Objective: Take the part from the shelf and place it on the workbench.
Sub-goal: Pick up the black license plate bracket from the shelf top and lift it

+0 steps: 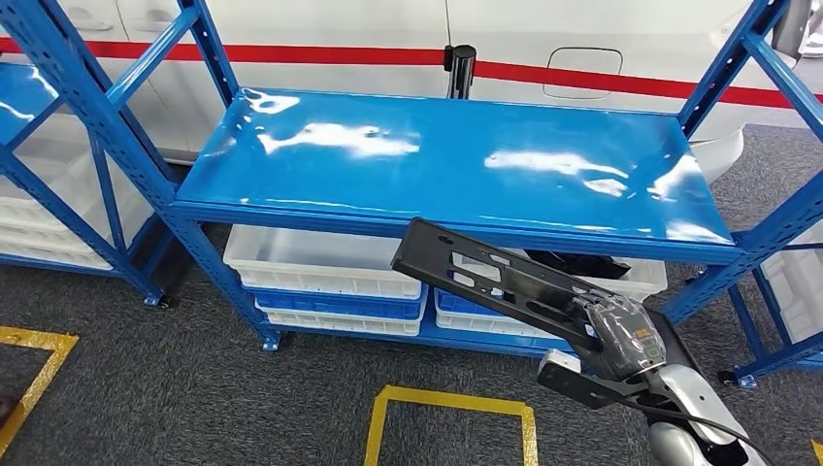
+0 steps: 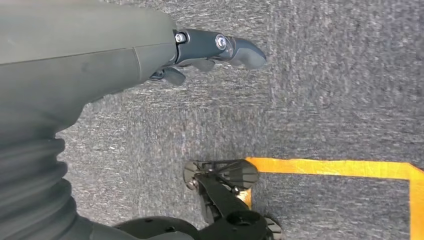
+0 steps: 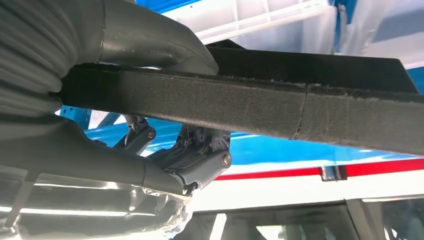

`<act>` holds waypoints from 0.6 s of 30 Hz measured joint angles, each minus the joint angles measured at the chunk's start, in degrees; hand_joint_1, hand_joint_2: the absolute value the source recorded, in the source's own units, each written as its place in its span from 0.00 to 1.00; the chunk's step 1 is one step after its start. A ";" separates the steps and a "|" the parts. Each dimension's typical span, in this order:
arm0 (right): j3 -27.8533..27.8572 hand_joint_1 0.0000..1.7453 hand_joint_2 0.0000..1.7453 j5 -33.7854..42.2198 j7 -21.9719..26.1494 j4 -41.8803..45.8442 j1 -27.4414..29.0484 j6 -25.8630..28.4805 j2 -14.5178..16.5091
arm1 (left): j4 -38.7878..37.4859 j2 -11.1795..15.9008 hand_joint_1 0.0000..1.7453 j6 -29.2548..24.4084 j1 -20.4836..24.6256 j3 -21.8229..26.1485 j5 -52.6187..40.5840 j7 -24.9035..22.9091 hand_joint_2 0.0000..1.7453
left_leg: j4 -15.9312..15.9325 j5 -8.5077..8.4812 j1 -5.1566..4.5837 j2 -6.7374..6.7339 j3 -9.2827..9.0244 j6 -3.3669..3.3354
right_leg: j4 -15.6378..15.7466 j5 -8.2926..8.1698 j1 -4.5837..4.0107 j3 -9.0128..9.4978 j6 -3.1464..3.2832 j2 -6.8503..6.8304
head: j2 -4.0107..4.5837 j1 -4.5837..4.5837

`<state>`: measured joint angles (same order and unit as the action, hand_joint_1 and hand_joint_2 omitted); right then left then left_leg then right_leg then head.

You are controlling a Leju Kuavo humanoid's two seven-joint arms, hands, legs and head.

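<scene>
Right hand (image 1: 621,335) is wrapped around a long flat black perforated plastic part (image 1: 485,277), gripping it near its lower end; in the head view the part slants from about four o'clock up toward ten o'clock, its free end in front of the edge of the glossy blue steel shelf (image 1: 456,160). From the right wrist view the black part (image 3: 300,107) runs between thumb and fingers (image 3: 200,160), so the hold looks firm. Left hand (image 2: 215,47) hangs over the floor with nothing in it, its dark fingers loosely extended.

Judging by this, the part is already off the shelf and the carry to the workbench is the step in hand. To do it well, the grip should stay tight, since the long free end will lever against the fingers; the part should be drawn back clear of the shelf edge and the blue upright at three o'clock before any turn, and kept level.

White plastic bins (image 1: 320,262) sit on the lower tier at seven o'clock. Grey carpet (image 1: 194,388) with yellow tape outlines (image 1: 451,400) covers the floor, and a white vehicle behind a red barrier tape stands at twelve o'clock. No workbench shows from here.
</scene>
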<state>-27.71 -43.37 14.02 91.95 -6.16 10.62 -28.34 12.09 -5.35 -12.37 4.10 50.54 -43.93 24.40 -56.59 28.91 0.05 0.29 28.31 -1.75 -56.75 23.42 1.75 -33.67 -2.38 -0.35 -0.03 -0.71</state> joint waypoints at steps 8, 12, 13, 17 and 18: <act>0.43 1.00 1.00 -1.61 -0.23 0.00 0.52 -1.13 1.43 | 0.11 0.02 0.00 0.37 0.21 0.02 -0.22 0.19 1.00 | 1.25 -3.38 -0.12 -0.55 2.65 -2.36 | -9.38 7.63 -0.20 -4.39 0.83 0.06 | 0.01 0.32; 0.43 1.00 1.00 -1.61 -0.23 0.00 0.52 -1.13 1.43 | 0.11 0.02 0.00 0.37 0.21 0.02 -0.22 0.19 1.00 | 1.25 -3.38 -0.12 -0.55 2.65 -2.36 | -9.38 7.63 -0.20 -4.39 0.83 0.06 | 0.01 0.32; 0.43 1.00 1.00 -1.61 -0.23 0.00 0.52 -1.13 1.43 | 0.11 0.02 0.00 0.37 0.21 0.02 -0.22 0.19 1.00 | 1.25 -3.38 -0.12 -0.55 2.65 -2.36 | -9.38 7.63 -0.20 -4.39 0.83 0.06 | 0.01 0.32; 0.44 1.00 1.00 -1.61 -0.23 0.00 0.50 -1.23 1.48 | 0.12 0.02 0.00 0.37 0.21 0.02 -0.21 0.19 1.00 | 1.25 -3.50 -0.14 -0.58 2.82 -2.40 | -10.38 8.14 -0.18 -4.69 0.86 0.06 | 0.01 0.29; 0.44 1.00 1.00 -1.61 -0.23 -0.02 0.47 -1.38 1.55 | 0.12 0.02 0.00 0.37 0.20 0.03 -0.19 0.19 1.00 | 1.23 -3.66 -0.19 -0.60 3.06 -2.43 | -11.69 8.75 -0.16 -5.06 0.88 0.06 | 0.00 0.24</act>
<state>-27.27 -44.98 13.79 91.92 -5.68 9.23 -26.79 12.21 -5.33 -11.99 4.31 50.57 -44.12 24.58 -55.36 25.25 -0.13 -0.32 31.37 -4.17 -68.44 32.17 1.59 -38.73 -1.50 -0.29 -0.03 -0.47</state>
